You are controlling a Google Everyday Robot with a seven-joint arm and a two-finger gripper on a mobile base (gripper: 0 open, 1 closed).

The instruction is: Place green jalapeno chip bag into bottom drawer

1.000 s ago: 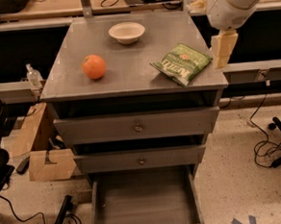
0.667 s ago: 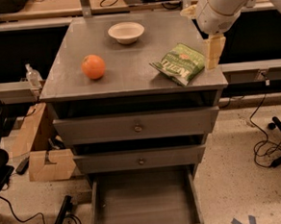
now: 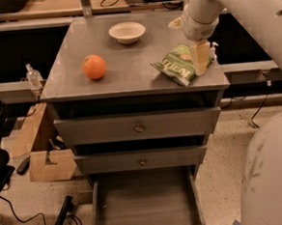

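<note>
Bag: the green chip bag (image 3: pixel 176 63) lies flat on the counter (image 3: pixel 129 81), at 3 o'clock of the top and near the front right corner. It is not lifted.
Gripper: the gripper (image 3: pixel 201 64) hangs over the bag's 3 o'clock edge and overlaps it in view. Contact is uncertain, and it is open.
Change: a second ago the gripper stood off the counter's right edge, apart from the bag. It has since come in toward 9 o'clock, over the bag. The bag has not shifted.
Meaning: I judge this to be the approach to a grasp. The pick is not yet made and the placing has not begun.
Drawer: the bottom drawer (image 3: pixel 142 201) is pulled out at 6 o'clock, below the counter.
Around: an orange (image 3: pixel 94 67) sits at 9 o'clock of the bag and a bowl (image 3: pixel 127 32) at 11 o'clock, both well apart from it. The two upper drawers (image 3: pixel 138 128) are shut.
In the way: nothing crowds the bag. The carry will likely have to clear the counter's front edge before going down.
</note>
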